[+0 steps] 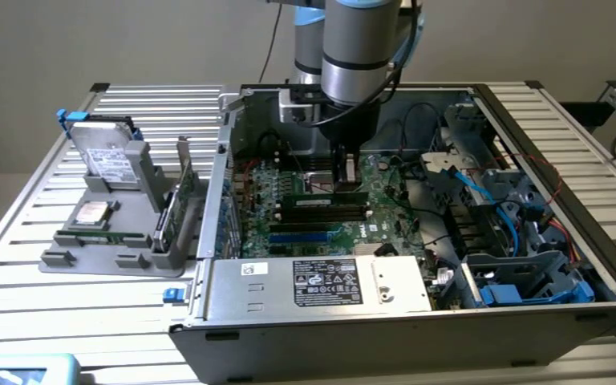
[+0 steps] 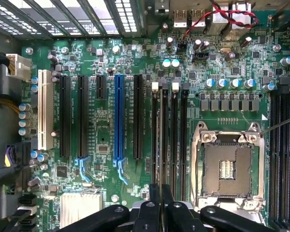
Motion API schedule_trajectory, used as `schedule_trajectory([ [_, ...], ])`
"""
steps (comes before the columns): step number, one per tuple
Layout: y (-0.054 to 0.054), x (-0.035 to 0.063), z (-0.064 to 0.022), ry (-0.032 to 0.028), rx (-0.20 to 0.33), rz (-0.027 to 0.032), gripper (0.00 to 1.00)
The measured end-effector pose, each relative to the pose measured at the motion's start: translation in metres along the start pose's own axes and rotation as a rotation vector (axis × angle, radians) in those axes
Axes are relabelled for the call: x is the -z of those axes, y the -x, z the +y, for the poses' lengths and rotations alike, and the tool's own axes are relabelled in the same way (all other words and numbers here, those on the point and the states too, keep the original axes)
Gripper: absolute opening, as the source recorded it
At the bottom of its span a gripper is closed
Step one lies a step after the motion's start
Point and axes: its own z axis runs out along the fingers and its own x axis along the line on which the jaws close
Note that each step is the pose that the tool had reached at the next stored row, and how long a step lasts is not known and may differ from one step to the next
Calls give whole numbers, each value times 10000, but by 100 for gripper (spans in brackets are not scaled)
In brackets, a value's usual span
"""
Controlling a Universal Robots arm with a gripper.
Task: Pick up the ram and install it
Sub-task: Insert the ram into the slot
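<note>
The ram (image 1: 319, 195) is a long thin green stick standing on edge in the row of memory slots on the motherboard (image 1: 286, 224) inside the open computer case. My gripper (image 1: 348, 183) reaches straight down into the case and is shut on the stick's top edge near one end. From the wrist, the ram (image 2: 159, 140) appears edge-on as a thin dark line running away from my gripper (image 2: 160, 191), lined up with a slot between two white clips (image 2: 154, 86).
The bare CPU socket (image 2: 227, 164) lies beside the memory slots, with black and blue expansion slots (image 2: 119, 121) on the other side. Blue and black cables (image 1: 500, 208) crowd the case at the exterior view's right. A grey holder (image 1: 83, 257) outside carries a silver hard drive (image 1: 110, 156) and a green card (image 1: 185, 204).
</note>
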Motion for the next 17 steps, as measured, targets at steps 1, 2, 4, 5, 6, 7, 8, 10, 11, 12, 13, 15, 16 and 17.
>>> schedule_trajectory([
  [1, 0, -3, 0, 1, 1, 7, 13],
  [2, 0, -6, 1, 2, 4, 15, 13],
  [4, 1, -14, 2, 2, 9, 30, 13],
  [5, 1, -19, 2, 2, 13, 37, 13],
  [6, 1, -25, 2, 2, 15, 45, 13],
  [7, 3, -37, 2, 2, 16, 57, 13],
  [8, 6, -50, 3, 2, 15, 67, 13],
  [10, 8, -63, 2, 3, 16, 71, 13],
  [11, 9, -65, 2, 3, 17, 73, 13],
  [12, 9, -66, 3, 3, 16, 74, 13],
  [13, 9, -70, 2, 2, 16, 71, 13],
  [15, 15, -76, 3, 3, 15, 71, 13],
  [16, 15, -77, 3, 3, 16, 72, 13],
  [17, 14, -77, 4, 3, 16, 73, 13],
])
